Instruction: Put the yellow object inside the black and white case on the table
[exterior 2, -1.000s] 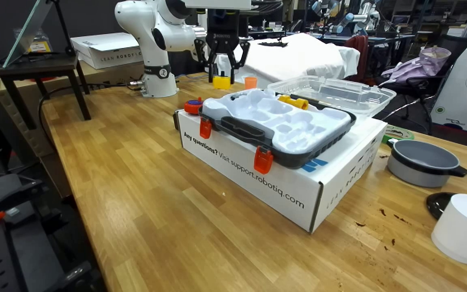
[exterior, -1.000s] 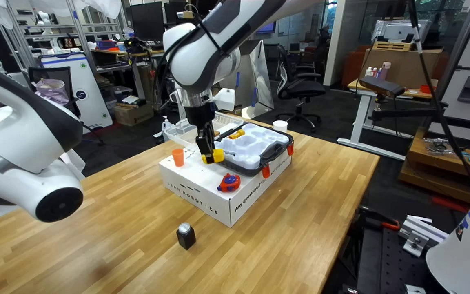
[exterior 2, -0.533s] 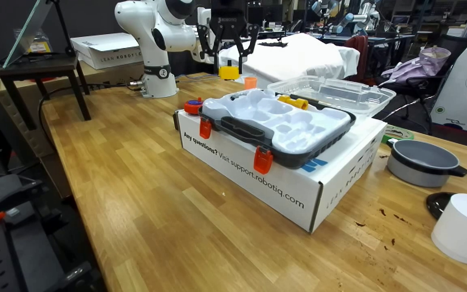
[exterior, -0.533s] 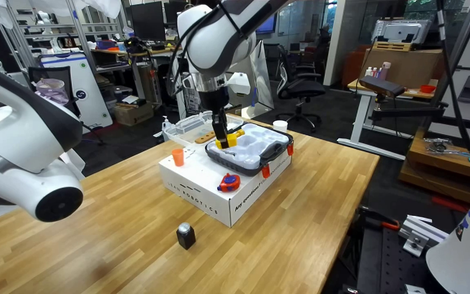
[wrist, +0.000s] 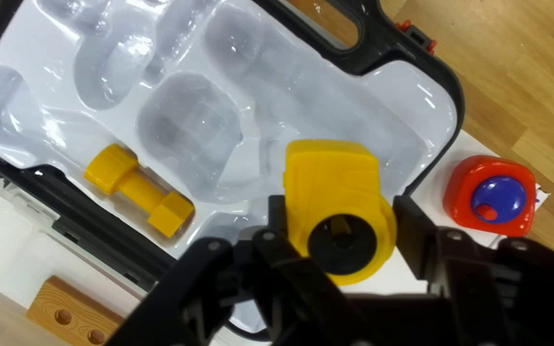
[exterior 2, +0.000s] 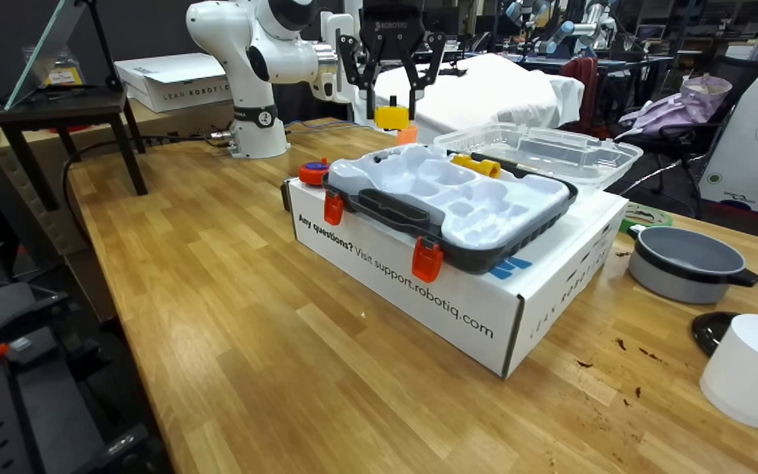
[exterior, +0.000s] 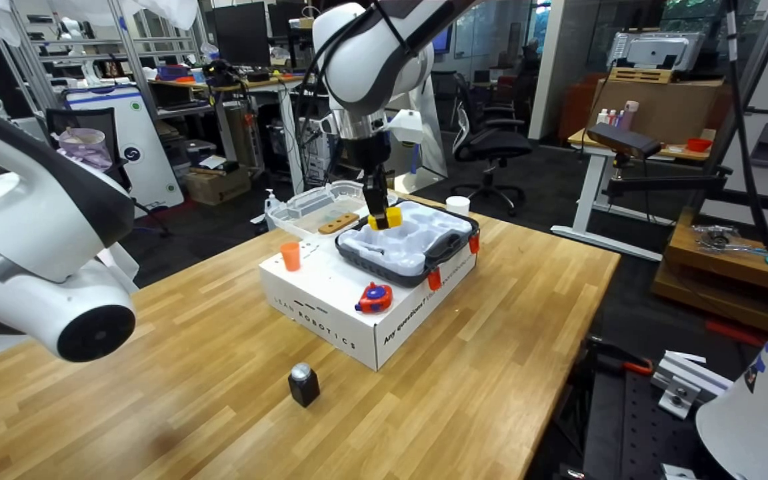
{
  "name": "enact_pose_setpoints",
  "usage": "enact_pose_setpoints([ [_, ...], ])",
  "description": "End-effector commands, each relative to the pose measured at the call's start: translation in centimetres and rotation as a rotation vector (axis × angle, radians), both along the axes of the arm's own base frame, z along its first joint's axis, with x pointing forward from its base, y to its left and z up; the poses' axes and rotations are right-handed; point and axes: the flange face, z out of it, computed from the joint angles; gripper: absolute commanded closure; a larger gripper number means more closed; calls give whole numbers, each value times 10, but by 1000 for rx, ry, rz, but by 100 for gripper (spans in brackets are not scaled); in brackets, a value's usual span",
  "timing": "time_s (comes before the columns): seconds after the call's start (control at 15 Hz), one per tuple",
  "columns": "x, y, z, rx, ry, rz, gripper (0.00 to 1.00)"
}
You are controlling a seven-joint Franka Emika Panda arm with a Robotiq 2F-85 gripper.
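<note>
Wooden table, near one edge: gripper pinches the yellow toy, maybe over the carry case. Bringing seems almost done; lower it next.

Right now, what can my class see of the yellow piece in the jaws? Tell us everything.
The yellow piece is a compact, smooth, plastic-looking block with rounded corners and one rounder end, where a round black knob sits. The jaws are shut on it from two opposite sides. An exterior view shows it in the air, knob upward, apart from the case and not yet inside.
</note>
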Motion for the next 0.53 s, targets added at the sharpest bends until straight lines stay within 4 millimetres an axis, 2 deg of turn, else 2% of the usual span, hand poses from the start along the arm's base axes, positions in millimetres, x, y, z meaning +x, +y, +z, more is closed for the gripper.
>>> enact_pose_setpoints([
  [0.0,-1,-15,8,24,8,-27,69],
  [0.27,0,-34,12,65,10,-54,69],
  [0.33,1,-30,7,29,-7,-61,69],
  [0.4,1,-32,7,32,-7,-63,44],
  [0.47,1,-31,6,32,-6,-62,44],
])
